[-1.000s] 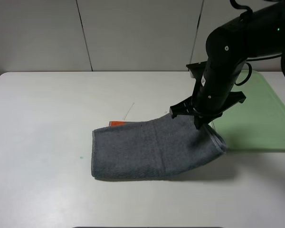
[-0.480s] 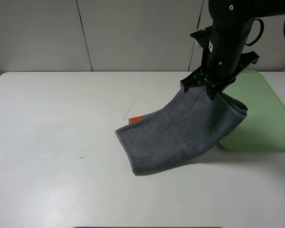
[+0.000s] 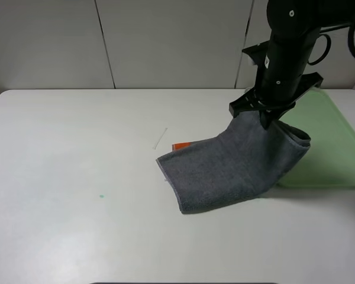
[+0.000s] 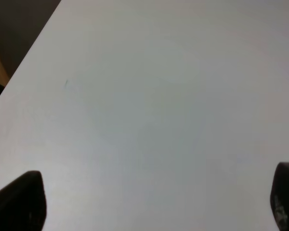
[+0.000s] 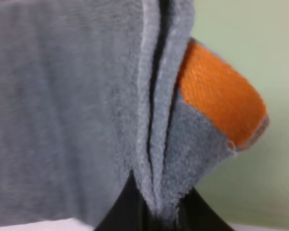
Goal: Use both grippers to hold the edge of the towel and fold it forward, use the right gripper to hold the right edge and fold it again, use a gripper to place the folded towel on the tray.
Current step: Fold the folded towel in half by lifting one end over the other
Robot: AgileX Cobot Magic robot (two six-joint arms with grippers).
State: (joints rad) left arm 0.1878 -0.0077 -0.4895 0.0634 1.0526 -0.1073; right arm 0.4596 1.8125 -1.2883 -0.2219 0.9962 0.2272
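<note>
1. Right gripper: I am clamping it on the bunched upper edge of the towel. The right wrist view is showing several stacked layers pinched between its closed fingers.
2. Towel: folded and hanging at a slant from that grip. Its lower end is resting on the surface, with an orange band peeking out at the far corner.
3. Tray: lying at the right side of the surface. The lifted end of the towel is overhanging the tray's left rim, while most of the cloth is lying off it.
4. Left gripper: I am holding it with its jaws spread wide, grasping nothing, over bare surface.
5. Hazard A: the trailing end is touching the surface, so I am judging that friction during a sideways carry could peel the fold open.
6. Hazard B: the layers in the grip are looking uneven, and an inner layer could slip free and drop.
7. Hazard C: if I am letting go too early, the cloth could land draped over the rim rather than flat inside the tray.
</note>
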